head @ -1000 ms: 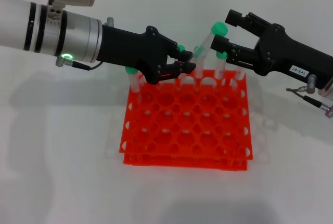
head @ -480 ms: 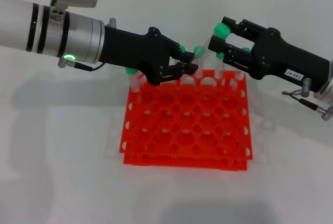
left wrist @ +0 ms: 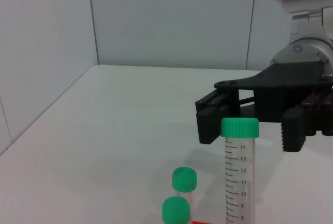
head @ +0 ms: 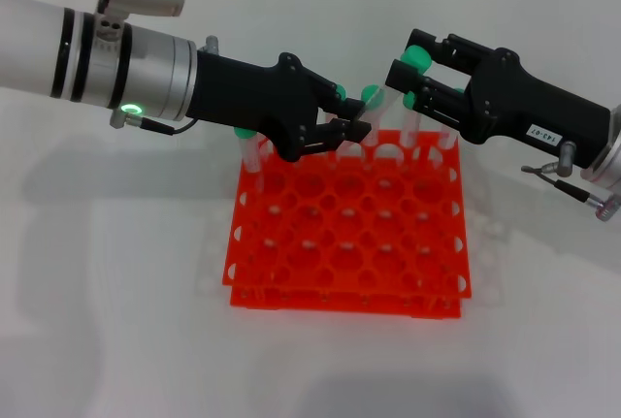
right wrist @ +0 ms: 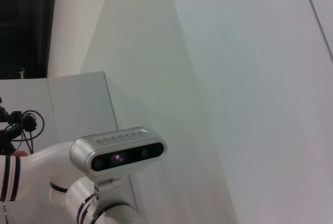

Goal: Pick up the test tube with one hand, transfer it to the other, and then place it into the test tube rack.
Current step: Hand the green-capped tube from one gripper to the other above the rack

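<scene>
The test tube [head: 367, 108] sits above the back edge of the test tube rack [head: 349, 224], held near its lower half by the left gripper [head: 351, 119], whose fingers are clamped on the clear barrel. Its long axis is tilted, green cap up and leaning toward about 1 o'clock in the head view; the left wrist view shows it standing nearly upright with the cap free above the grip. That free capped end is what the handover turns on: the right gripper [head: 406, 80] lies at roughly 4 o'clock from the cap, jaws spread around it and facing the tube. In the left wrist view the right gripper's open fingers [left wrist: 210, 125] sit on either side of the cap [left wrist: 239, 128]. My read: the right gripper only needs to close its fingers on the cap, and the left arm is the only one in contact. Versus a second ago, the right gripper has come in toward the tube and slightly lower; the left gripper has barely moved and the tube looks a little less tilted. Other green-capped tubes [head: 411, 117] stand in the rack's back row, close to the right fingers, so clipping one is a risk.
</scene>
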`<action>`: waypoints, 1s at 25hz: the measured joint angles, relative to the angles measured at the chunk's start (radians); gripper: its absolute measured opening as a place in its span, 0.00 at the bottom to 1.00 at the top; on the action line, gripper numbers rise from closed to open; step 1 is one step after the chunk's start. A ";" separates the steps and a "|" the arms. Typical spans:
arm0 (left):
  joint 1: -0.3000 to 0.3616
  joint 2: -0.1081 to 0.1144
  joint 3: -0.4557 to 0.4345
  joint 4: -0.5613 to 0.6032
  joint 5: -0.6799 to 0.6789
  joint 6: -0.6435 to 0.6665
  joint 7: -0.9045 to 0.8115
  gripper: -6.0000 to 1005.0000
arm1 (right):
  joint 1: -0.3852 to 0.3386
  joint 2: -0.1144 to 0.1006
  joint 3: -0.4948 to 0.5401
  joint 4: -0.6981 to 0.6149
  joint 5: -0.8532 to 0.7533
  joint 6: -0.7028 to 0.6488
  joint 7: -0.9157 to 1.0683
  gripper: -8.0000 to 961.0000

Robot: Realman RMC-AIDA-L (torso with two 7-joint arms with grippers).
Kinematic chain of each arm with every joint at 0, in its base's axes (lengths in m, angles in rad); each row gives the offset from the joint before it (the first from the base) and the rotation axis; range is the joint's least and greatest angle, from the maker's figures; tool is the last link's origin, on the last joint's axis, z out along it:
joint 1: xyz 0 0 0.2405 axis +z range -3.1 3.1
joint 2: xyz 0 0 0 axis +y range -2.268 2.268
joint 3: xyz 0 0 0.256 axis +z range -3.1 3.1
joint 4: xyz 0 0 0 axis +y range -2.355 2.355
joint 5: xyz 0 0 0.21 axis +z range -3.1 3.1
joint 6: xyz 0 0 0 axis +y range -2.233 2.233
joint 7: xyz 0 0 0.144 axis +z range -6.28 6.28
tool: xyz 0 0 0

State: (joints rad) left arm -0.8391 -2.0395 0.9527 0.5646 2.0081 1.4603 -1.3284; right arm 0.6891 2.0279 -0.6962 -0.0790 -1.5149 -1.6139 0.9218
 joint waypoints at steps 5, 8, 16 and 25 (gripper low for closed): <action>0.000 -0.006 0.000 0.001 0.000 0.000 0.000 0.26 | 0.007 0.000 -0.003 0.000 0.001 0.014 0.000 0.53; 0.000 -0.010 0.000 0.003 0.001 0.000 0.001 0.27 | 0.008 0.000 -0.003 -0.001 0.001 0.019 0.000 0.48; 0.000 -0.011 0.000 0.000 0.001 0.000 0.002 0.28 | 0.007 0.000 -0.003 -0.005 -0.001 0.019 0.000 0.34; 0.000 -0.010 -0.003 0.013 0.001 -0.004 -0.063 0.30 | 0.002 0.000 -0.002 -0.007 0.004 0.019 0.000 0.28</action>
State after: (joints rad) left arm -0.8390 -2.0496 0.9497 0.5778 2.0095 1.4564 -1.3911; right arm 0.6908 2.0278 -0.6986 -0.0862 -1.5107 -1.5954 0.9219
